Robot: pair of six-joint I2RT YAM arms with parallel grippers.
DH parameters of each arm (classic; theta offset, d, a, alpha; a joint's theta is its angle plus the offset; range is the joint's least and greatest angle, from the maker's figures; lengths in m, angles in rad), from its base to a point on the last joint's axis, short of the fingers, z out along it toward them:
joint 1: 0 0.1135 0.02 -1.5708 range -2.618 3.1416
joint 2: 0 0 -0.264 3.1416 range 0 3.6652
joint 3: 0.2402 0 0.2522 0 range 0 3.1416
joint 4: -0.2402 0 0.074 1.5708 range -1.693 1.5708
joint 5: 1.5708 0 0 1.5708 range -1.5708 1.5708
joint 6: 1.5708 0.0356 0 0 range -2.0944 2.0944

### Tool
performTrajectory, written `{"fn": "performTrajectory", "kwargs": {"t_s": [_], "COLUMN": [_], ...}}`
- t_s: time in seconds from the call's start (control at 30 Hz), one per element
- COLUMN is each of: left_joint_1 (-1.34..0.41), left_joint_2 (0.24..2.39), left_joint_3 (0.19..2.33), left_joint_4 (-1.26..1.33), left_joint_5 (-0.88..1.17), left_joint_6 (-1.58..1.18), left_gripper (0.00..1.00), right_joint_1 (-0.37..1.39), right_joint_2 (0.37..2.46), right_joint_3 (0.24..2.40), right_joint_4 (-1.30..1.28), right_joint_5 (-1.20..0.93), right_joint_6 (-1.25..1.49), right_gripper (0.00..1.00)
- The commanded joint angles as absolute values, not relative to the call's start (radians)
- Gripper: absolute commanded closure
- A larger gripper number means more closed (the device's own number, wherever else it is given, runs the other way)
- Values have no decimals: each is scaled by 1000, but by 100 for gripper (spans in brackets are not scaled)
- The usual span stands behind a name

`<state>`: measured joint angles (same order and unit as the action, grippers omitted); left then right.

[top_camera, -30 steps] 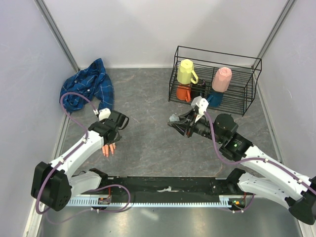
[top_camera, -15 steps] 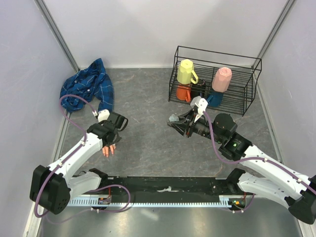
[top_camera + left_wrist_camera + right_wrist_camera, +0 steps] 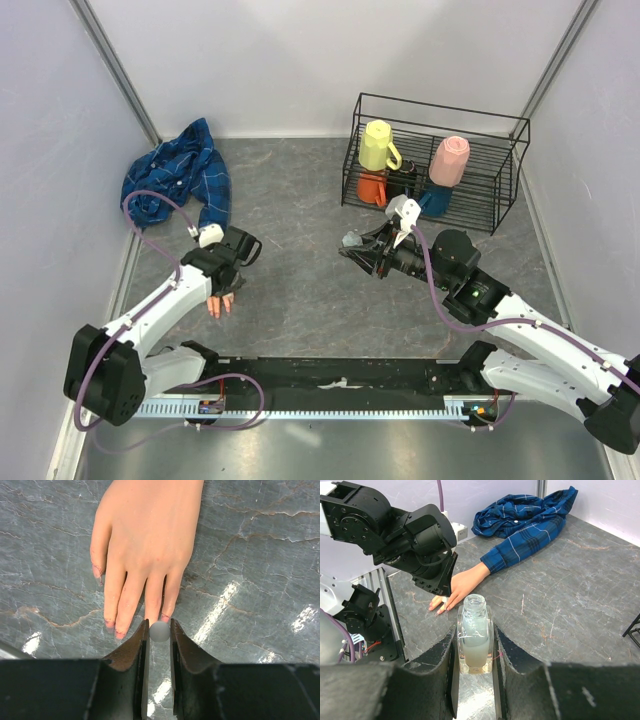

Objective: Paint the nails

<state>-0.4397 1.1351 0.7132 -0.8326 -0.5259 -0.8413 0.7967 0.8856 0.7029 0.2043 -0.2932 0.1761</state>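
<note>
On the near left of the grey marbled bench (image 3: 300, 290) a pale peach mannequin hand (image 3: 147, 540) lies flat, back upward, fingers pointing toward the near edge. Its nails (image 3: 118, 633) are down at those near fingertips, and the tips carry reddish smudges. The left hand (image 3: 159, 623) hangs right over the fingertips. Its two dark fingers are drawn close together and clamped on a small grey round thing (image 3: 160, 632), which is too blurred to name. That thing sits just at the ends of the two fingers on the right as the wrist camera sees them; I cannot tell whether it touches them.

Out past the middle of the bench, to the right, the right hand (image 3: 474, 636) is closed on a small glass bottle (image 3: 473, 611). The bottle has no cap, its mouth is open, and it holds a pale, milky liquid. It is well apart from the mannequin hand.

Further back, a blue plaid sleeve (image 3: 520, 547) runs from the mannequin's wrist to a crumpled plaid shirt (image 3: 180, 180) in the far left corner. At the far right stands a black wire rack (image 3: 500, 190) holding a yellow mug (image 3: 378, 145) and a pink cup (image 3: 449, 160).
</note>
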Motion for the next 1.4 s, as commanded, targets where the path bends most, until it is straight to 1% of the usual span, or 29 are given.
{"fn": "performTrajectory", "kwargs": {"t_s": [0.0, 0.67, 1.37], "left_joint_1": [-436, -436, -436], "left_joint_2": [1152, 1140, 1183], "left_joint_3": [739, 730, 753], "left_joint_4": [-831, -767, -792], "left_joint_5": [-574, -577, -595], "left_joint_6": [-888, -836, -839], "left_gripper": [98, 98, 98], "right_joint_1": [801, 799, 799], "right_joint_2": [885, 891, 891], "right_joint_3": [709, 704, 706], "right_joint_4": [245, 247, 242], "right_joint_5": [-302, -304, -308], "right_joint_6": [173, 172, 172], "right_gripper": [100, 100, 100]}}
